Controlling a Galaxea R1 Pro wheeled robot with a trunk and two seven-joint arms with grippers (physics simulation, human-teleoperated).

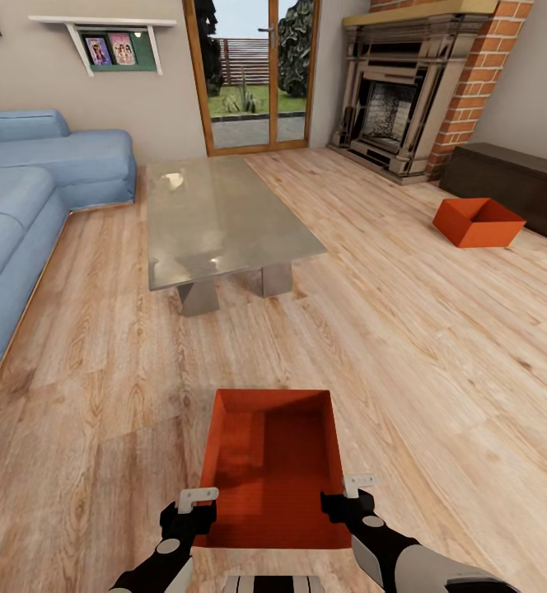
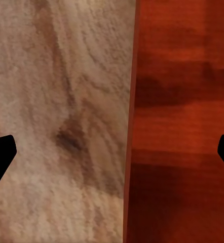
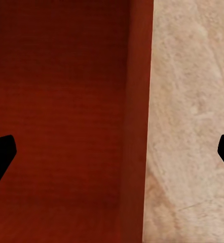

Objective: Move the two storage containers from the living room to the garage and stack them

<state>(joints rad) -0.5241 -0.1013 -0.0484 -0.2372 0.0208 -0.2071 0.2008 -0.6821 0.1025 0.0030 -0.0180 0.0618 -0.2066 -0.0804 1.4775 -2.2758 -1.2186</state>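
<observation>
Plainly the work has scarcely begun: both storage containers sit in the living room on the light plank floor [image 1: 438,346], and no garage is to be seen. Largest in the room is the blue sofa [image 1: 35,181] along one side, then the glass coffee table [image 1: 216,218] in the middle and the brick fireplace [image 1: 405,91] beyond it.

The near container [image 1: 269,469] lies directly before the robot, open side up, its long axis running straight away toward the glass coffee table. The far container [image 1: 478,221] rests near the fireplace, well apart from the first, turned at an angle so a corner points toward the robot.

The left gripper [image 1: 193,504] hangs over the near container's left wall and the right gripper [image 1: 352,492] over its right wall. Each is spread wide, a finger on either side of its wall, grasping nothing. By my judgement lifting, carrying and stacking all remain.
</observation>
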